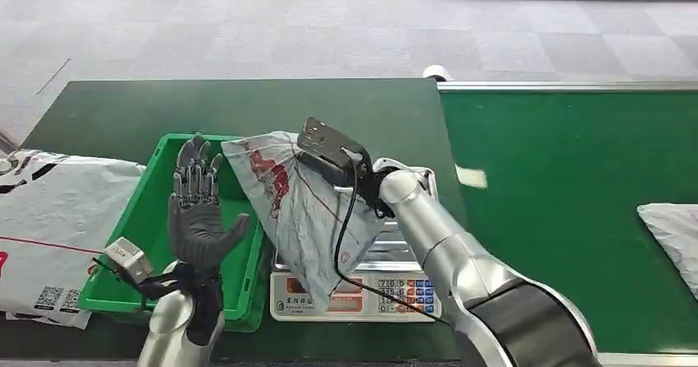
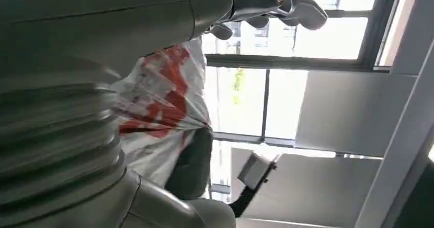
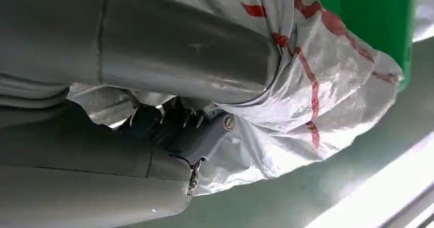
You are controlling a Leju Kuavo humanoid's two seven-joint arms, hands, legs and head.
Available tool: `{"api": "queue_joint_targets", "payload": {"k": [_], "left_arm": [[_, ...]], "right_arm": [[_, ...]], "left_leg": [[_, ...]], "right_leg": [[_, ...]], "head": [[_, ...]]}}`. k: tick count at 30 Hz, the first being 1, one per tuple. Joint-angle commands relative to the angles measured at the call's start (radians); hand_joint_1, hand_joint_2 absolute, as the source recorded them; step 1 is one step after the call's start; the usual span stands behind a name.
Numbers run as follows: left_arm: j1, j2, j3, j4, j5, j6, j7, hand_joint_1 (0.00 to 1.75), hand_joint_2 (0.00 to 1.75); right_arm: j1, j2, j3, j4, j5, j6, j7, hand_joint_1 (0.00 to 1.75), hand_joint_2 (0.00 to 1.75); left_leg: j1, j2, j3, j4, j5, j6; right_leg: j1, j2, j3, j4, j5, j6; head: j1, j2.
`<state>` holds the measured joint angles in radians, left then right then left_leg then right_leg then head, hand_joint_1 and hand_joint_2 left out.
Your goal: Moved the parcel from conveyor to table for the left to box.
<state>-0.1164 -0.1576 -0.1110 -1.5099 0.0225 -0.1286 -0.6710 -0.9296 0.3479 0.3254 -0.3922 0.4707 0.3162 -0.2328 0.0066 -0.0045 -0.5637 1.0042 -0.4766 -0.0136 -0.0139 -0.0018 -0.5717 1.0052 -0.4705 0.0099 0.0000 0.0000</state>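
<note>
Green felt covers the work table (image 1: 247,108) and the conveyor belt (image 1: 568,211) that adjoins it on the robot's right, where a second grey poly-bag parcel (image 1: 673,234) lies near the far edge of the head view. On the table's left side rests a large white mailer bag (image 1: 49,227) printed with black marks, a barcode and a red line, its edge just beside a green plastic bin (image 1: 156,211). Next to the bin stands a silver weighing scale (image 1: 362,289) with a blue-and-white keypad front. Above the scale and overlapping the bin's right rim hangs the task's parcel (image 1: 300,206), a crumpled white poly bag with red lettering, lifted clear of the belt and tilted. The right hand (image 1: 337,165) grips the parcel at its upper edge; the right wrist view shows the thick grey thumb pressed across the plastic (image 3: 317,85) and darker fingers tucked into its folds. The left hand (image 1: 196,211) is raised over the bin with palm up and fingers spread, holding nothing, just beside the parcel's left side. In the left wrist view, the same red-printed parcel (image 2: 164,105) appears close behind the left hand's fingers (image 2: 286,0), with bright windows beyond.
</note>
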Motion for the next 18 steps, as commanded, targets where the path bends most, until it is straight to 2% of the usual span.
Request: {"api": "queue_joint_targets", "payload": {"k": [1,5,10,11,17,18], "left_arm": [[-0.129,0.005,-0.022,0.195,0.027,0.024,-0.022,0.00,1.75],[-0.154,0.012,-0.053,0.211,0.017,0.060,-0.027,0.00,1.75],[-0.201,0.001,-0.063,0.147,-0.070,0.093,0.027,0.00,1.75],[-0.206,0.000,-0.060,0.123,-0.100,0.100,0.050,0.00,1.75],[-0.211,-0.008,-0.052,0.094,-0.140,0.107,0.074,0.00,1.75],[-0.210,-0.009,-0.051,0.087,-0.163,0.106,0.071,0.00,1.75]], "right_arm": [[-0.041,-0.058,0.093,0.102,0.021,-0.022,0.015,0.00,0.00],[-0.063,-0.070,0.062,0.064,0.016,-0.149,-0.018,0.00,0.00],[-0.091,-0.102,0.034,-0.007,0.010,-0.193,-0.038,0.00,0.00],[-0.086,-0.105,0.027,-0.037,0.008,-0.201,-0.049,0.00,1.75],[-0.071,-0.107,0.012,-0.085,0.005,-0.219,-0.054,0.00,1.75],[-0.061,-0.109,0.012,-0.114,0.017,-0.252,-0.077,0.00,1.75]], "left_leg": [[0.000,-0.003,0.000,-0.001,0.001,0.000],[0.000,-0.003,-0.001,0.000,0.002,0.000],[0.000,-0.003,-0.003,0.002,0.001,0.000],[0.001,-0.004,-0.005,0.003,0.002,0.001],[0.001,-0.001,-0.003,0.002,0.002,0.001],[0.000,0.000,-0.002,0.002,0.002,0.001]], "right_leg": [[0.000,-0.004,0.001,-0.001,0.000,0.000],[0.000,-0.003,0.000,-0.001,0.001,-0.001],[0.000,-0.002,-0.002,0.001,0.001,-0.001],[0.001,-0.004,-0.003,0.001,0.002,-0.001],[0.001,-0.001,-0.002,0.000,0.003,-0.001],[0.000,0.000,-0.002,0.000,0.003,-0.001]], "head": [[0.000,0.000],[0.000,0.000],[0.000,0.000],[0.000,0.000],[0.000,0.000],[0.000,0.000]]}}
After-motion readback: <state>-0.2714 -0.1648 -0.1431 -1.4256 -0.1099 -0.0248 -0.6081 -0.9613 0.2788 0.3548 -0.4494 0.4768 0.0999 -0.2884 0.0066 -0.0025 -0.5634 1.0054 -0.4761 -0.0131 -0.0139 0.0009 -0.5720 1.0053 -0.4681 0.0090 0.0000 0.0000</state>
